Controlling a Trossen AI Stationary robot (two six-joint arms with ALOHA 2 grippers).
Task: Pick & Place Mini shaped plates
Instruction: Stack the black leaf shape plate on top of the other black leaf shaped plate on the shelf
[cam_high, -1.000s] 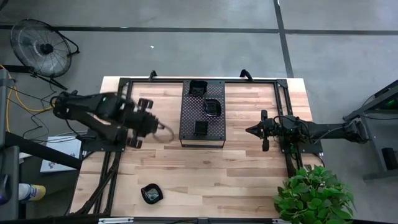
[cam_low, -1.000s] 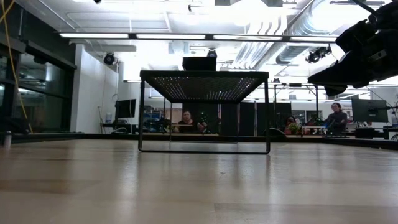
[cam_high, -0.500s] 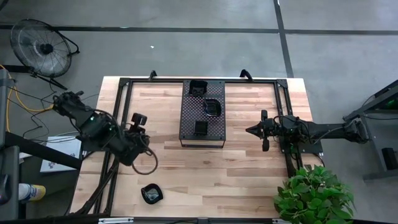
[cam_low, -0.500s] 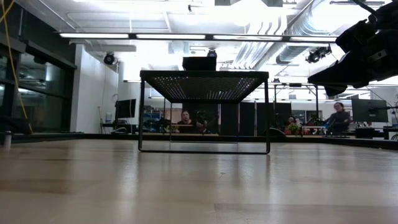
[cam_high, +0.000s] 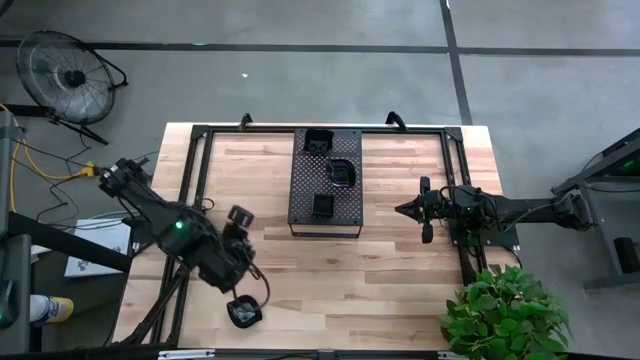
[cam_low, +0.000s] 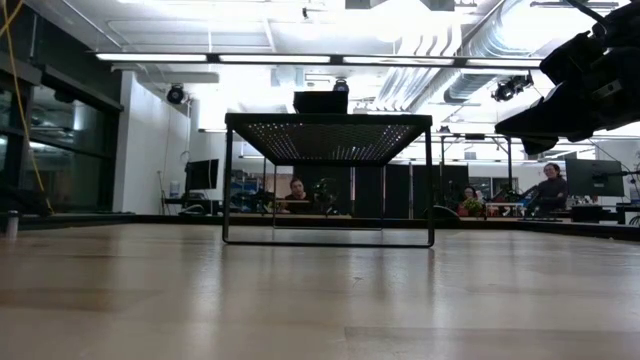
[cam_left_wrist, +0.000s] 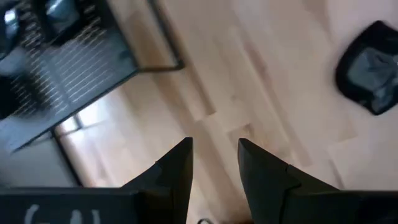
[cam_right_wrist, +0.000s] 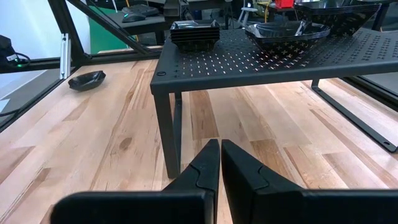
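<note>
From above, the left gripper hangs just beside a lone mini plate near the table's front edge; three plate stacks sit on the perforated tray. Its wrist view shows parted, empty fingers. The right gripper waits, pinched closed.

Open-plan lab: exposed ceiling ducts, strip lights, monitors.

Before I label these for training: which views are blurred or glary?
Left wrist view: tray smeared, lone plate soft. Low view: ceiling lights blow out, tray backlit. Right wrist view: crisp; stacked plates show glossy highlights. High view: evenly lit.
</note>
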